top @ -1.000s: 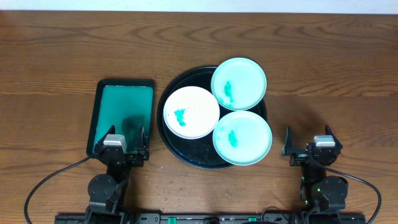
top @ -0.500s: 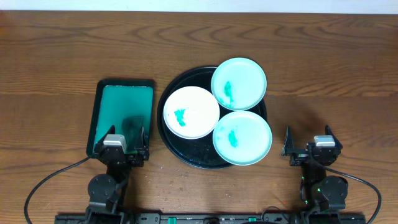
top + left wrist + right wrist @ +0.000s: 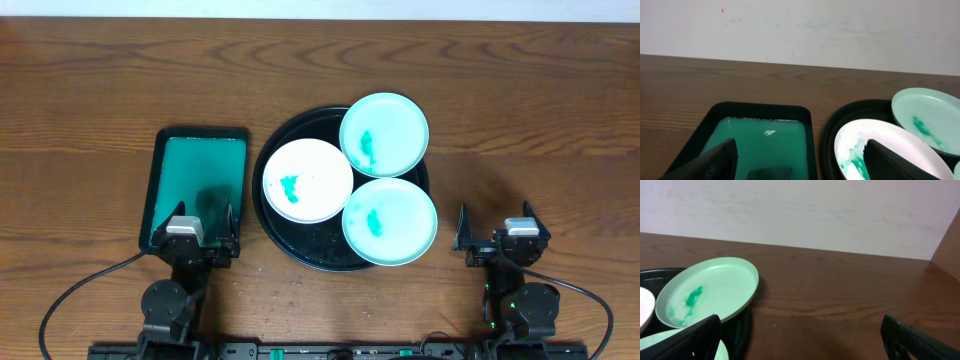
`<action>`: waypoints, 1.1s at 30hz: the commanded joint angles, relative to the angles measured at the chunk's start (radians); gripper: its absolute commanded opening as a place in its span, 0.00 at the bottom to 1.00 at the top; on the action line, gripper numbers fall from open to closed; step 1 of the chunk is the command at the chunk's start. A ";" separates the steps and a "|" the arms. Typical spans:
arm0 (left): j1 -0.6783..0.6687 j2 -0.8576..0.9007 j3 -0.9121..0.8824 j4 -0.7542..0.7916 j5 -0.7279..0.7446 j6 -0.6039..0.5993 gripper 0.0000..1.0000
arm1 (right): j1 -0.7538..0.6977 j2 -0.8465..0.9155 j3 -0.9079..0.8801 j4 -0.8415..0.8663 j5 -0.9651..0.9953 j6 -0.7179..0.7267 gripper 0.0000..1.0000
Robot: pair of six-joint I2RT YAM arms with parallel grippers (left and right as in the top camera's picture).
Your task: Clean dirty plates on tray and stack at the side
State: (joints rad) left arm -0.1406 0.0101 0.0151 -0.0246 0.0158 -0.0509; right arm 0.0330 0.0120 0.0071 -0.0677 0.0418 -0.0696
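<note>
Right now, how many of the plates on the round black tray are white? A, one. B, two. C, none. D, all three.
A: one white plate sits at the left of the tray; the far mint plate and near mint plate are pale green.

We see a dark wooden table (image 3: 100, 80) carrying two things directly: the round black tray (image 3: 310, 245) near the middle and, on its left, a rectangular tray (image 3: 195, 165), black-rimmed with a green bed. The two lie close together but apart.
</note>
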 commanded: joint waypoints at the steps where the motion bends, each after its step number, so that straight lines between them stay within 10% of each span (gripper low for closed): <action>1: -0.003 -0.006 -0.011 -0.048 -0.043 0.013 0.81 | 0.014 0.000 -0.001 -0.003 0.010 -0.006 0.99; 33: -0.003 0.076 0.135 -0.225 0.094 -0.013 0.81 | 0.014 0.000 -0.001 -0.003 0.010 -0.006 0.99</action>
State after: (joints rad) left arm -0.1406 0.0383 0.0837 -0.1898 0.0807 -0.0551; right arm 0.0330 0.0120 0.0071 -0.0673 0.0418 -0.0696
